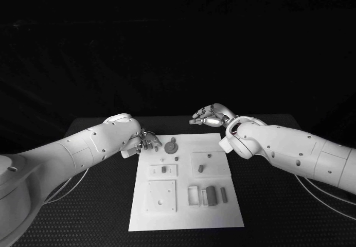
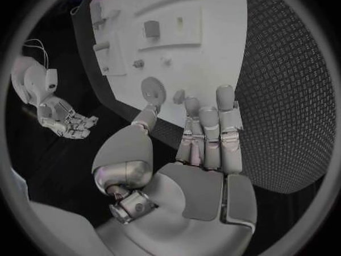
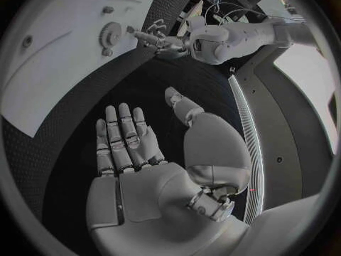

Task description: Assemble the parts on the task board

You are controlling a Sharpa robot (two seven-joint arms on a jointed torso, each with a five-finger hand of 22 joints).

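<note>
Black table, white board [image 1: 185, 206]. Gear [image 1: 172, 147] at 12 o'clock: small, stiff, probably light; pinch rim. Left hand [image 1: 142, 142] and right hand [image 1: 212, 116] released, empty.

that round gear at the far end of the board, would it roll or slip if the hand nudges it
The gear lies flat on the task board, so it would probably slide rather than roll. It looks small, thin and rigid, so likely light and easily knocked. Its low profile may make it hard to pinch for the left hand, which is beside it and holds nothing.
</note>
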